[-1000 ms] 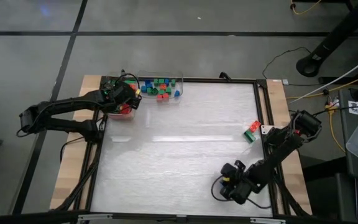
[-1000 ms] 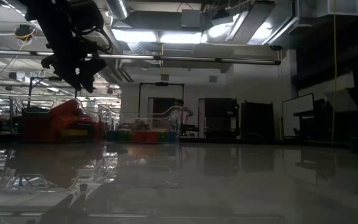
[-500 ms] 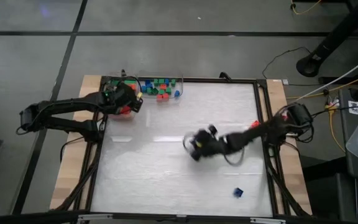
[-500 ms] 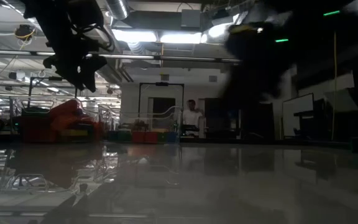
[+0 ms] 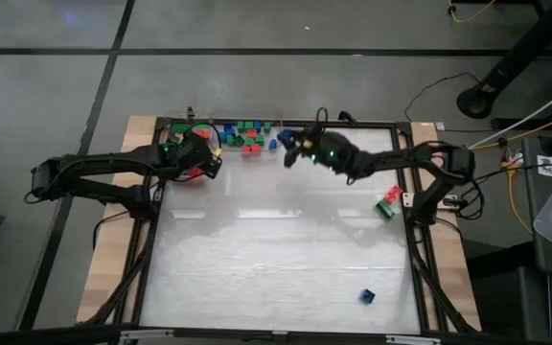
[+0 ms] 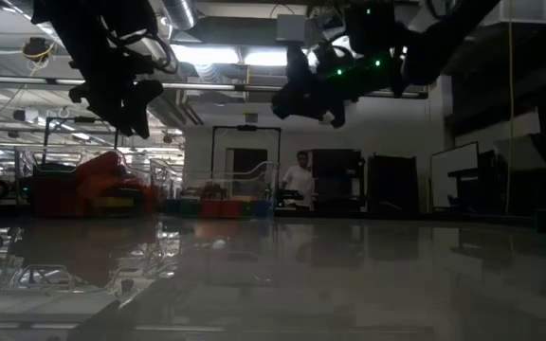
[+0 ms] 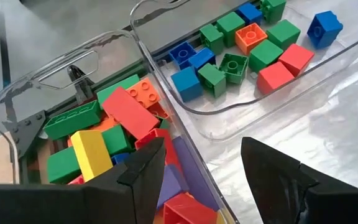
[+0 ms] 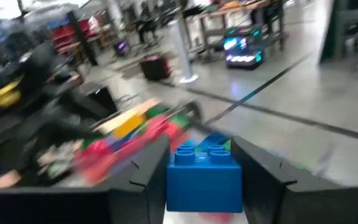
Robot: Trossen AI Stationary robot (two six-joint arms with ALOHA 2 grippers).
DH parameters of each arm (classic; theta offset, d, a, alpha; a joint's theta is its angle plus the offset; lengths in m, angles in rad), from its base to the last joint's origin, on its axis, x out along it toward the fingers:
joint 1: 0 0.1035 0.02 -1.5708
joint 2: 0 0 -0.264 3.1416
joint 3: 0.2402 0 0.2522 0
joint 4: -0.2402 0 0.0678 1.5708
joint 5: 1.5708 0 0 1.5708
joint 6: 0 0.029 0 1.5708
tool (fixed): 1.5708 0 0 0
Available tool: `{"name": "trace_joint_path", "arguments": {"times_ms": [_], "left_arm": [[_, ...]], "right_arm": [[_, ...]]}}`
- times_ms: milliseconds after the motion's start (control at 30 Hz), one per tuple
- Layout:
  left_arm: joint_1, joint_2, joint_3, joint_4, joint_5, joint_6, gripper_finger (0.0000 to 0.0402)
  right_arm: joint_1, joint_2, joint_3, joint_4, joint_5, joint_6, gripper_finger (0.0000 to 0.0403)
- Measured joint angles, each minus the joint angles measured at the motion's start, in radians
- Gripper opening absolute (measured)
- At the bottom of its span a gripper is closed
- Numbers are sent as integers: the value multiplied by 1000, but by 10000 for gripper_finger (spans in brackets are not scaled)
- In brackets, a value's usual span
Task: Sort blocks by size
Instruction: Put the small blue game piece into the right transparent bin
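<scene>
A clear bin at the table's far left holds long blocks in red, yellow, green and orange. Beside it a clear tray holds short square blocks in green, blue, red and orange. My left gripper hangs open over the bin's edge, with nothing between its fingers. My right gripper is raised near the far edge, just right of the tray, shut on a short blue block. My right gripper pinches the short blue block by two opposite sides between its two fingers. The fingers point about level, toward the table's left. The block sits upright, studs up, lifted clear of the table.
A red and a green block lie at the table's right edge. A small blue block lies near the front right. The middle of the white table top is bare. A person stands in the room beyond the table.
My right gripper has swept fast from the table's near right corner up and across to the far edge, beside the tray of short blocks, tipping from pointing down to about level. A small blue block shows on the table where the gripper was.
</scene>
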Motion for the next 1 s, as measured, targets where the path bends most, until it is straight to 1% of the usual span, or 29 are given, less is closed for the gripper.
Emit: {"name": "trace_joint_path", "arguments": {"times_ms": [133,267,367,467,633,767,900,1000], "left_arm": [[0,0,0,16,0,10,200],[0,0,0,70,0,26,200],[0,0,0,101,0,33,200],[0,0,0,111,0,33,200],[1,0,0,92,0,29,200],[0,0,0,95,0,30,200],[0,0,0,95,0,39,200],[0,0,0,95,0,39,200]], "right_arm": [[-82,29,0,60,-35,3,164],[-114,87,18,124,-68,4,148],[-110,153,81,126,-81,3,143],[-109,231,171,122,-118,0,155],[-110,311,307,22,-128,0,194],[-110,322,390,-144,-129,0,217],[-110,322,440,-259,-129,0,228],[-110,322,460,-262,-129,0,228]]}}
